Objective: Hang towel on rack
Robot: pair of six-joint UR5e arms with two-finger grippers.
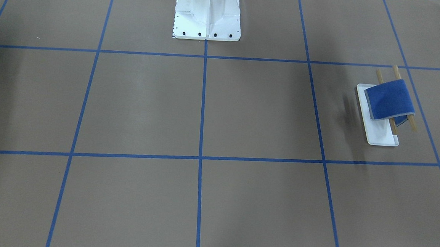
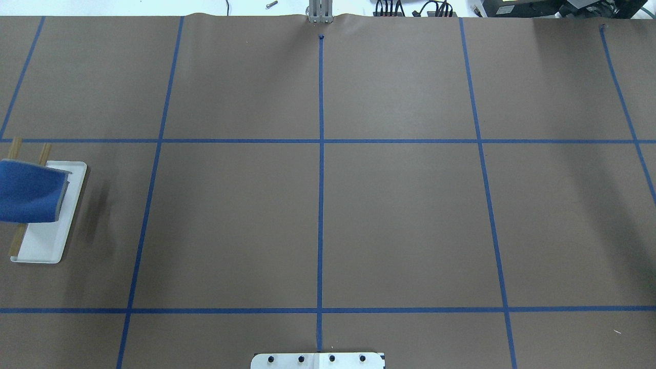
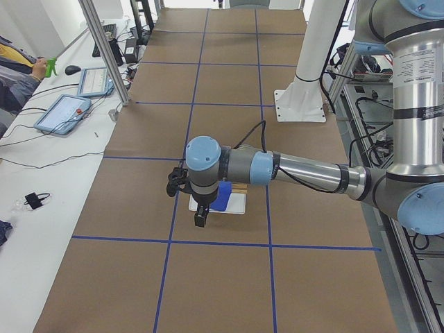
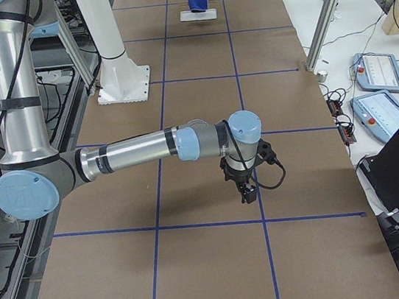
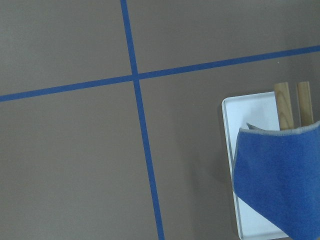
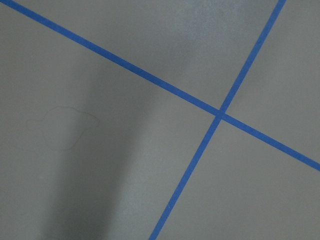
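The royal-blue towel (image 1: 389, 99) lies draped over the two wooden rods (image 1: 396, 71) of the rack, above its white tray base (image 1: 381, 135). The towel also shows at the left edge of the overhead view (image 2: 28, 192), with the tray (image 2: 46, 241) under it, and in the left wrist view (image 5: 280, 180). My left gripper (image 3: 200, 218) hangs above the table beside the rack, apart from the towel (image 3: 222, 200); I cannot tell whether it is open or shut. My right gripper (image 4: 246, 191) hangs over bare table far from the rack (image 4: 199, 14); I cannot tell its state either.
The white bolted pedestal (image 1: 207, 16) stands at the robot's side of the table. Blue tape lines (image 2: 321, 205) divide the brown surface. Tablets and cables (image 3: 62, 114) lie on the white operator bench, with aluminium posts (image 3: 104, 48) at the table's edge.
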